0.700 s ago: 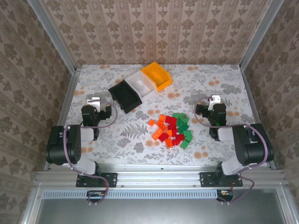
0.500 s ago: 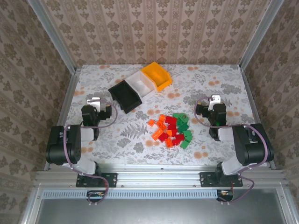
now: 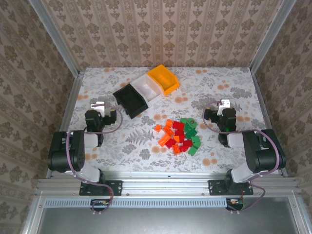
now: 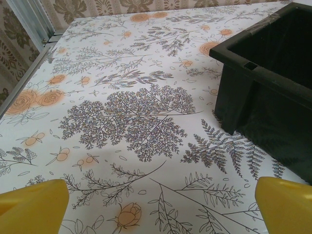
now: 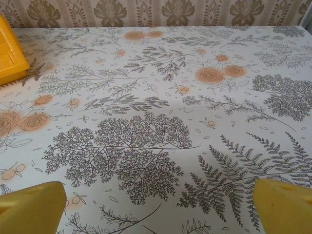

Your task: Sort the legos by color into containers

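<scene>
At the near edge of the counter [image 3: 219,83], both arms sit folded back on either side. The left hand [image 3: 99,105] is low, its yellow fingertips [image 4: 29,204] spread wide with nothing between them. The black bin [image 4: 253,112] is just ahead on its right. Same deal with the right hand [image 3: 224,104]: fingertips [image 5: 29,207] splayed, empty, facing bare flowery counter with a corner of the orange-yellow bin [image 5: 9,58] off to the far left.

The legos [image 3: 178,136] are all in one mixed heap between the two arms. Orange is mostly on the left side, green on the right, red through the middle. The bins stand in a diagonal row behind the heap: black, then the white bin [image 3: 148,87], then orange-yellow. The lighter two look empty from above, but the black one's too dark to be sure.

So I'd say sorting isn't underway yet and this is step zero, picking a first brick. The next move calls for one hand to swing in over the heap and close on a single brick at the edge, which could be fiddly since they're packed tight.
</scene>
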Available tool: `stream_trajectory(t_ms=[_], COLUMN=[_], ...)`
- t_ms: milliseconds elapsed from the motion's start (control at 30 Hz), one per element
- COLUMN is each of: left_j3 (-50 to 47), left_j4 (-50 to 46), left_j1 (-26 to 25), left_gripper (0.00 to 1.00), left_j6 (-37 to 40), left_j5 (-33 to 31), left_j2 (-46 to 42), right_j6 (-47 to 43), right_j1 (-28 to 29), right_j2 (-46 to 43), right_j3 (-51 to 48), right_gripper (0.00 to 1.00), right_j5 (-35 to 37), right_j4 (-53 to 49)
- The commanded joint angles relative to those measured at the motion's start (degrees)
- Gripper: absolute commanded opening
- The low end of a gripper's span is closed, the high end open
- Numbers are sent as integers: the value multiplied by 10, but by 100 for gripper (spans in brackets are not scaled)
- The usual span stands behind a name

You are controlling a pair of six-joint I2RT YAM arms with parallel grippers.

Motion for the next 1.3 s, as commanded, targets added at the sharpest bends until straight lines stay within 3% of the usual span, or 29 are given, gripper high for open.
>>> stream_trajectory(t_ms=[0,1267], left_j3=[5,3], left_j4=[-1,3], left_j1=[0,-12], left_gripper=[100,100], left_j6=[5,12], left_j5=[4,-17], left_j2=[-4,-5], right_j6=[0,0], right_j1=[-3,-3], right_j2=[0,0], right_j3=[10,10], right_gripper=[100,100], right_j5=[-14,-14], right_j4=[-6,-6])
